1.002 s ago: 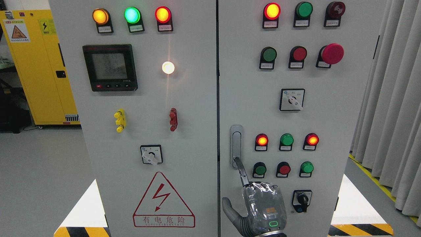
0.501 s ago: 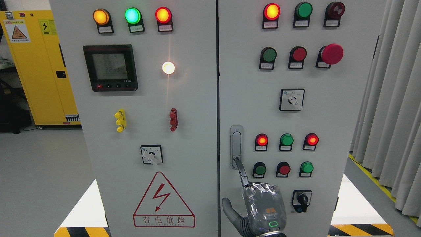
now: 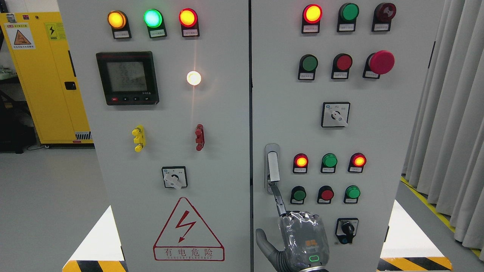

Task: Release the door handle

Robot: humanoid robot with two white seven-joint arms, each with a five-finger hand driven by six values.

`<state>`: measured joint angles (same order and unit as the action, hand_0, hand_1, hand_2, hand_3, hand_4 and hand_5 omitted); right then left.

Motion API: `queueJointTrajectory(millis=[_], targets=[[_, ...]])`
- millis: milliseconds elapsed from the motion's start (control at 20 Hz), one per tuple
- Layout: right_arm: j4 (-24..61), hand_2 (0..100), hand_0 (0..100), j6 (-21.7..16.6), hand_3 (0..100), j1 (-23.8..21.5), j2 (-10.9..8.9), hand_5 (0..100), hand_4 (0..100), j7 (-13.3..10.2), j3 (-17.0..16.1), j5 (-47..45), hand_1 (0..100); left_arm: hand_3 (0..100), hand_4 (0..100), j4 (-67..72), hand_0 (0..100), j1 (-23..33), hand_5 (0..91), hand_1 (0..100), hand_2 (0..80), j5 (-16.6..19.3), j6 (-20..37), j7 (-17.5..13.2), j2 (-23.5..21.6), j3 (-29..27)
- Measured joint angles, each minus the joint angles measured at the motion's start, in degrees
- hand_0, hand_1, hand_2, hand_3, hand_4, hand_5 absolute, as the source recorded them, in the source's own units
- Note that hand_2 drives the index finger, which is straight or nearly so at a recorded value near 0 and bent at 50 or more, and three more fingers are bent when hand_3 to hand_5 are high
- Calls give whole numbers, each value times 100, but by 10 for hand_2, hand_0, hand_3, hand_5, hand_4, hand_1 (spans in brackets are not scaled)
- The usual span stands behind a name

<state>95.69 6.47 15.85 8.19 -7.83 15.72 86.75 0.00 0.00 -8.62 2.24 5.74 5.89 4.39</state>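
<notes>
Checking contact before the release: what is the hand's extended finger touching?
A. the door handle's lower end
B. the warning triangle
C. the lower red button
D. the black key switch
A: the right hand points one finger up to the bottom of the door handle.

This is an industrial electrical room or test workshop: a tall grey metal control cabinet (image 3: 211, 151) carries lit pilot lamps, push buttons, a digital meter (image 3: 127, 78) and a red lightning warning triangle (image 3: 188, 230). A yellow steel safety cabinet (image 3: 41, 75) stands behind on the grey floor.
</notes>
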Motion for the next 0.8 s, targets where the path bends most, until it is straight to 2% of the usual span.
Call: queueJointTrajectory(millis=[802], targets=[[6,0,383,-17,978,-44,2,1000,990,22,10,-8,366,0,0,0,120,0,0,556,0,-1,0,0,0,0]])
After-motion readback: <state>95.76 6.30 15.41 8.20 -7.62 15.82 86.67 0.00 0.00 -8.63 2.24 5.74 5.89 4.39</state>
